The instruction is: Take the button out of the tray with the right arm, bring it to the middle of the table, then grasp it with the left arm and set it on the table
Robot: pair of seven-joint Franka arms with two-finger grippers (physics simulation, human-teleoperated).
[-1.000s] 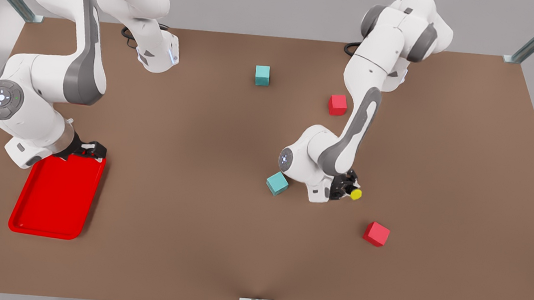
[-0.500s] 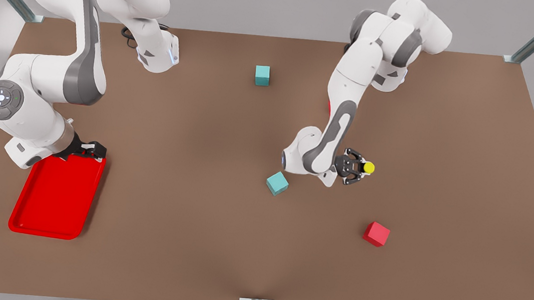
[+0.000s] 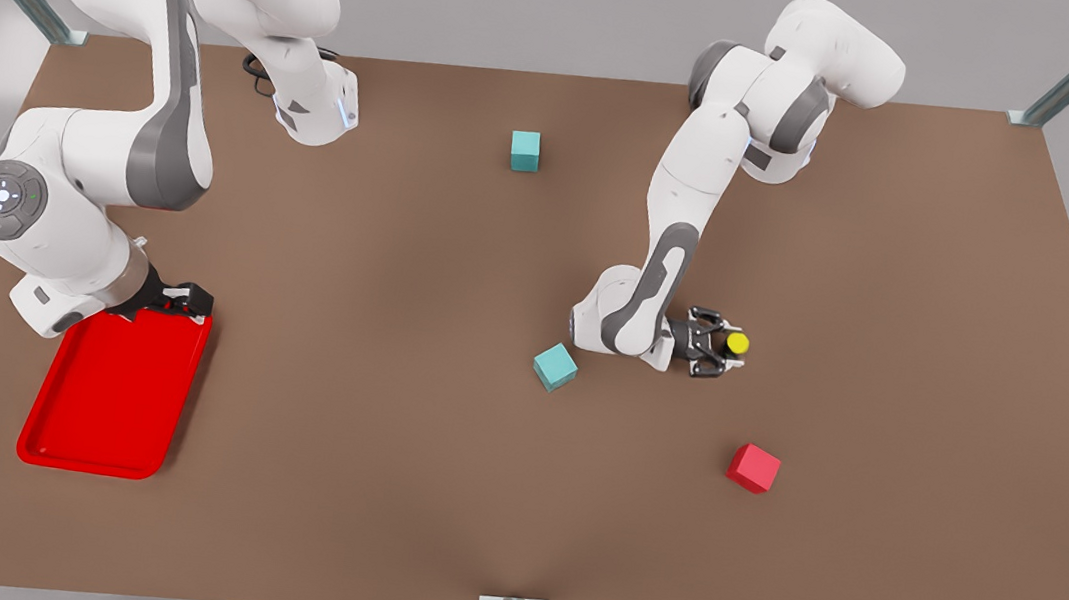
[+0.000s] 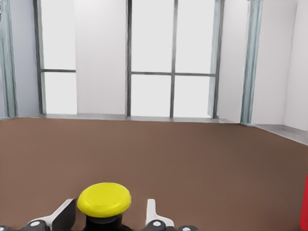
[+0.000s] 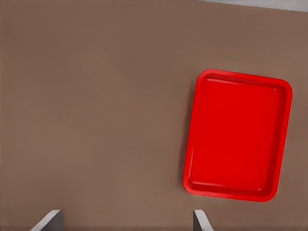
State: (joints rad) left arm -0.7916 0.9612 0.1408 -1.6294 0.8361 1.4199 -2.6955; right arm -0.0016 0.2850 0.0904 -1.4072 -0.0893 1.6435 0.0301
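The button (image 3: 738,342), a black body with a yellow cap, sits between the fingers of my left gripper (image 3: 721,343), which is open around it on the table (image 3: 399,254), right of centre in the front view. The left wrist view has the yellow cap of the button (image 4: 104,199) between the left gripper's (image 4: 108,212) fingertips, pointing level across the table. The red tray (image 3: 111,393) lies at the front view's left with nothing in it. My right gripper (image 3: 180,298) waits open over the tray's far edge. From the right wrist, the tray (image 5: 238,134) lies beyond the right gripper (image 5: 125,219).
A teal cube (image 3: 555,367) lies close beside the left arm's wrist. A red cube (image 3: 754,468) sits nearer the front edge. Another teal cube (image 3: 525,151) stands far back at the middle. Metal frame posts mark the table's corners.
The left arm turned its wrist, carrying the button up and toward the front view's right, then dipped slightly. The right arm has not moved.
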